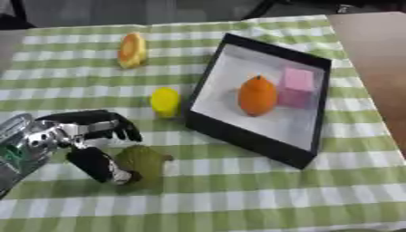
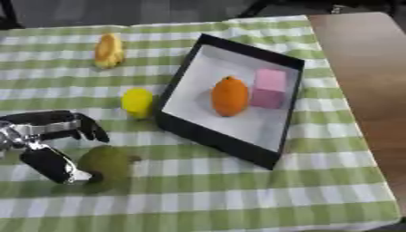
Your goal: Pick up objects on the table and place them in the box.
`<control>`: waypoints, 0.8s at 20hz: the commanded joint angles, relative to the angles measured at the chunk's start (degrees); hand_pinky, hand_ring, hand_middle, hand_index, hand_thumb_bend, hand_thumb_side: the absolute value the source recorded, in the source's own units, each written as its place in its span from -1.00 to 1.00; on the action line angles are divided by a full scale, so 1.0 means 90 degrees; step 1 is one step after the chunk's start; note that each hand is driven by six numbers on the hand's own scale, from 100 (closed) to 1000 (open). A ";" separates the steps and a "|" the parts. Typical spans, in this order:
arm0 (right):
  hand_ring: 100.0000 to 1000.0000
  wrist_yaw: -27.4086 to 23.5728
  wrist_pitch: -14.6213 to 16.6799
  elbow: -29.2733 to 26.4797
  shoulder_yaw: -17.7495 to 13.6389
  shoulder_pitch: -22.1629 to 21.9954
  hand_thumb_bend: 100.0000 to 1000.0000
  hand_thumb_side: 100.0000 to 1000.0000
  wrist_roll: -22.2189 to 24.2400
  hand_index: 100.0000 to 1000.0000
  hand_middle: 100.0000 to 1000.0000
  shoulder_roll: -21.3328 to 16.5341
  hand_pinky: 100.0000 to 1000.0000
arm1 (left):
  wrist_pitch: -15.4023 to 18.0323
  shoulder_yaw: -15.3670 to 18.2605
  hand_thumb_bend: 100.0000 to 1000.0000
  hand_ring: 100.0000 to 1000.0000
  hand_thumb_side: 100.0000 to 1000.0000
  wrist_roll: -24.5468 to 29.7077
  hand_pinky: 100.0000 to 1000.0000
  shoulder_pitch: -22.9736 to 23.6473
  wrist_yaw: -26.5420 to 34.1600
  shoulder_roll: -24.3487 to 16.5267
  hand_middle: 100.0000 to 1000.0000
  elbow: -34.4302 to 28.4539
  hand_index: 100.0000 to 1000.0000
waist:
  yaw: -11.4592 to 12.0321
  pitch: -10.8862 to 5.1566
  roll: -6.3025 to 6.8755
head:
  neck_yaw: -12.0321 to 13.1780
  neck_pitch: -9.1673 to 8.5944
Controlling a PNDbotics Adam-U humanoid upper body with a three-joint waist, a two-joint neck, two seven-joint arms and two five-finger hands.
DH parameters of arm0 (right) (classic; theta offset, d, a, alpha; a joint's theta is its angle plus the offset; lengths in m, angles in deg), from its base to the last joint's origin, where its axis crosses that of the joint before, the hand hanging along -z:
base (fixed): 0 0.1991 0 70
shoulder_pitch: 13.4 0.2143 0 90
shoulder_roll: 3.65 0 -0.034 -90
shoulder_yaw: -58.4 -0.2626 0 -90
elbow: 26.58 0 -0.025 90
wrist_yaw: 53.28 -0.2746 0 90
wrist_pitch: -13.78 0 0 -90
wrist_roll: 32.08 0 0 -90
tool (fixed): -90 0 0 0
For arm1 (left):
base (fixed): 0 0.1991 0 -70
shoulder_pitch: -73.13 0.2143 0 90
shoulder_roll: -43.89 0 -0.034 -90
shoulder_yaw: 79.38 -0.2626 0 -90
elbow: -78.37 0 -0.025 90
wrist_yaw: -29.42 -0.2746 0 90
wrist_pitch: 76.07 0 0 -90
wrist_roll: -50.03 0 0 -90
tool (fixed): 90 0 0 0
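Observation:
An olive-green pear-shaped fruit [image 1: 143, 160] lies on the checked cloth at the lower left. My left hand [image 1: 76, 134] comes in from the left beside it. Its thumb [image 1: 99, 165] touches the fruit's left side, while its fingers [image 1: 107, 123] arch above and apart from it, so nothing is enclosed. A short yellow cylinder [image 1: 165, 101] lies just left of the black-rimmed box [image 1: 246, 138]. Inside the box are an orange fruit [image 1: 258, 95] and a pink block [image 1: 297, 87]. A yellow-and-brown bun [image 1: 132, 50] lies at the far left back. My right hand shows in neither view.
The green-and-white checked cloth [image 1: 238, 199] covers most of the table. Bare brown tabletop [image 1: 377, 59] runs along the right side, past the cloth's edge. Dark floor lies beyond the far edge.

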 commanded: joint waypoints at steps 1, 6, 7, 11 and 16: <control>0.74 0.0044 0.0005 -0.0040 -0.0106 0.0055 -1.00 -0.11 -0.0001 0.64 0.48 -0.0166 0.71 | -0.0242 0.0014 -0.48 0.62 -0.58 0.0389 0.63 -0.0106 -0.0064 -0.0030 0.47 -0.0035 0.56 | -0.0005 0.0026 -0.0109 | 0.0027 -0.0012; 0.74 0.0051 0.0016 -0.0021 -0.0116 0.0049 -1.00 -0.11 -0.0007 0.64 0.48 -0.0161 0.71 | -0.0175 0.0033 -0.75 0.60 -0.69 0.0422 0.61 -0.0110 -0.0213 0.0014 0.45 -0.0034 0.53 | -0.0014 0.0046 -0.0119 | 0.0033 -0.0012; 0.74 0.0051 0.0021 -0.0021 -0.0117 0.0048 -1.00 -0.11 -0.0007 0.64 0.48 -0.0162 0.71 | -0.0155 0.0035 -0.85 0.59 -0.72 0.0413 0.60 -0.0109 -0.0254 0.0021 0.44 -0.0024 0.52 | -0.0017 0.0048 -0.0120 | 0.0035 -0.0012; 0.74 0.0040 0.0043 -0.0022 -0.0129 0.0046 -1.00 -0.11 -0.0011 0.64 0.48 -0.0169 0.71 | -0.0078 0.0031 -0.98 0.58 -0.80 0.0392 0.58 -0.0114 -0.0414 0.0063 0.43 0.0052 0.50 | -0.0021 0.0055 -0.0127 | 0.0034 -0.0012; 0.74 0.0033 0.0063 -0.0031 -0.0142 0.0033 -1.00 -0.12 -0.0020 0.64 0.48 -0.0169 0.71 | 0.0176 0.0039 -1.00 0.53 -0.93 0.0294 0.52 -0.0121 -0.0674 0.0146 0.37 0.0172 0.45 | -0.0016 0.0066 -0.0138 | 0.0037 -0.0012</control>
